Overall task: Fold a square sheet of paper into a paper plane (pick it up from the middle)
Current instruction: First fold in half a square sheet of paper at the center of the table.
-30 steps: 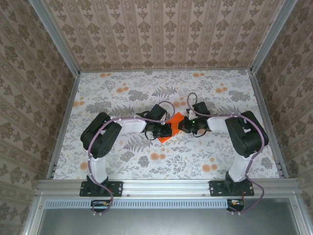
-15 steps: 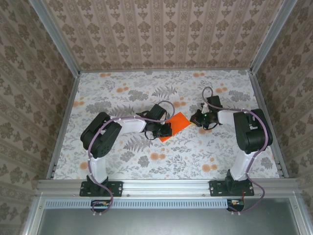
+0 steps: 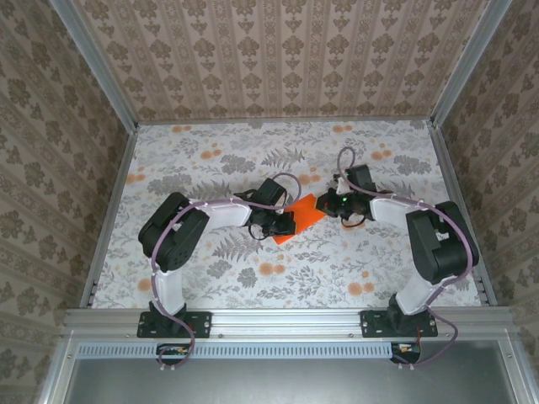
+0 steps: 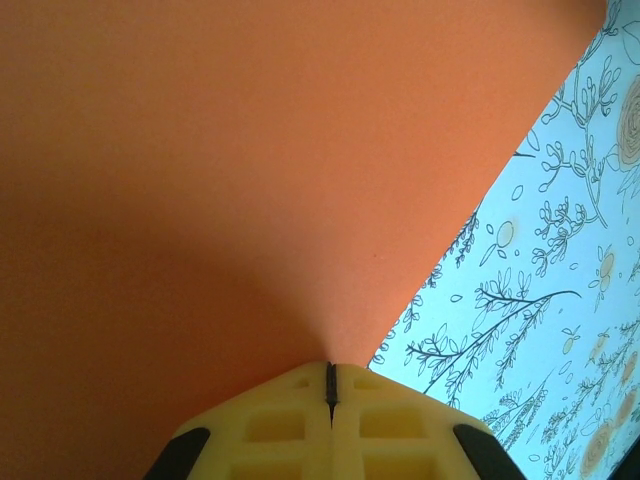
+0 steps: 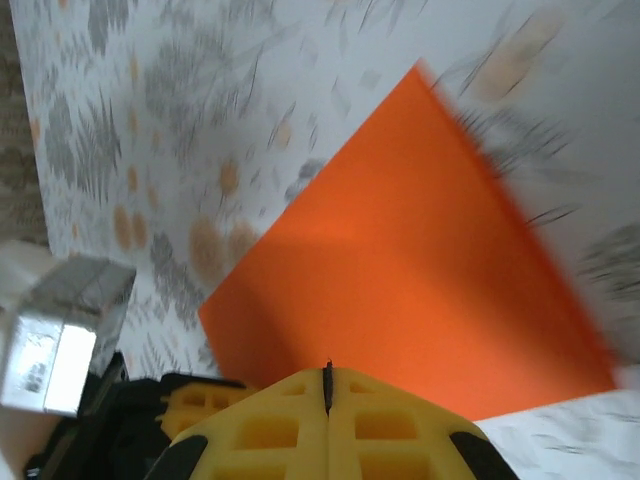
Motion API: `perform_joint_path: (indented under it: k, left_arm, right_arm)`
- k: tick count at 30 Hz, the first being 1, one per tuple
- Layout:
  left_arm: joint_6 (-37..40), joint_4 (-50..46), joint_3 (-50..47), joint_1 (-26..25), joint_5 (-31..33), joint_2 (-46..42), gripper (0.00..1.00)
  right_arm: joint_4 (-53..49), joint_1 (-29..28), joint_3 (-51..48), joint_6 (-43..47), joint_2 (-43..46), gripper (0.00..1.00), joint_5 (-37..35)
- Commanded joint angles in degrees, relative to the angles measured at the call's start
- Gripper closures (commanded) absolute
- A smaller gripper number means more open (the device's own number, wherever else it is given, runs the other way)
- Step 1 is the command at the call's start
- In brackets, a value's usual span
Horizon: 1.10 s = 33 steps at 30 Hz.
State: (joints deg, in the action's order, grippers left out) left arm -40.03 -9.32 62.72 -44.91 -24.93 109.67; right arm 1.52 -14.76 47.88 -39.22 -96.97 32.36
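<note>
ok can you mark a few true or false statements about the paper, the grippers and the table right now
1. The left gripper and right gripper both have closed jaws. True.
2. The square sheet of paper is blue. False: it is vivid orange.
3. The sheet is folded into a narrow pointed dart. False: it is a broad flat shape.
4. Seen from above, the sheet lies between the two grippers. True.
5. The table is plain white. False: it has a floral print.
</note>
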Motion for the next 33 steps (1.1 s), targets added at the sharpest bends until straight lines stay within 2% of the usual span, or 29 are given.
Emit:
perform_joint_path:
  k: [1, 10, 14, 17, 33]
  left_arm:
    - [1.58, -2.77, 1.22, 0.37, -0.54, 1.03, 1.00]
    - [1.60, 2.70, 1.62, -0.62, -4.62, -0.33, 1.00]
    - [0.82, 3.39, 2.32, -0.46, -4.75, 0.91, 0.94]
    - [0.20, 3.71, 2.52, -0.47, -5.47, 2.03, 0.93]
    - [1.06, 2.24, -4.74, 0.16, -3.93, -0.42, 0.97]
  right_arm:
    - [3.42, -2.61, -0.51, -3.38, -4.04, 1.00, 3.64]
    - [2.12, -4.22, -0.93, -3.16, -8.93, 1.00, 2.00]
    - [0.55, -4.22, -0.86, -2.97, -9.79, 1.00, 0.40]
    - [0.00, -4.27, -0.84, -2.97, -9.99, 1.00, 0.02]
    - [-3.88, -4.26, 0.35, -1.69, -10.56, 1.00, -2.40]
